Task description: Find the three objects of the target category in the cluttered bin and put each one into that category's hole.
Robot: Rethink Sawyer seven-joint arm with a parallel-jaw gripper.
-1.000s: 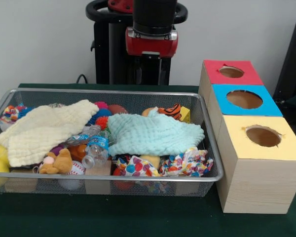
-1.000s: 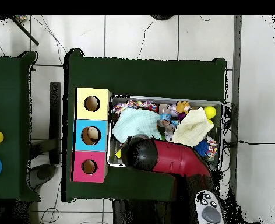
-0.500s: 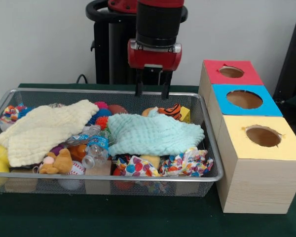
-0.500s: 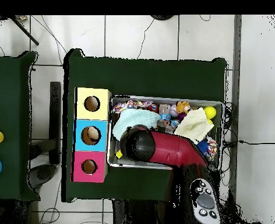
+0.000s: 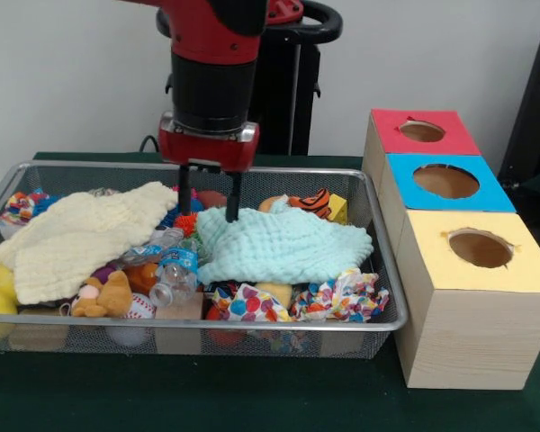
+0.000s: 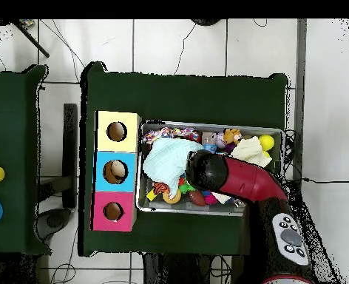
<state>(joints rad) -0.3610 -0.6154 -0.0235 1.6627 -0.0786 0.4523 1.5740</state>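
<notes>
The end effector [image 5: 209, 196] hangs spread, pinching nothing, its tips at the green cloth's [image 5: 279, 241] far left corner in the bin [image 5: 378, 261] (among toys). The holed boxes [image 5: 472, 261] stand just right of the bin.

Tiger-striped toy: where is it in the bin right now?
In the front view, the tiger-striped toy lies at the bin's far right corner, just behind the mint cloth and touching the yellow block on its right.
</notes>
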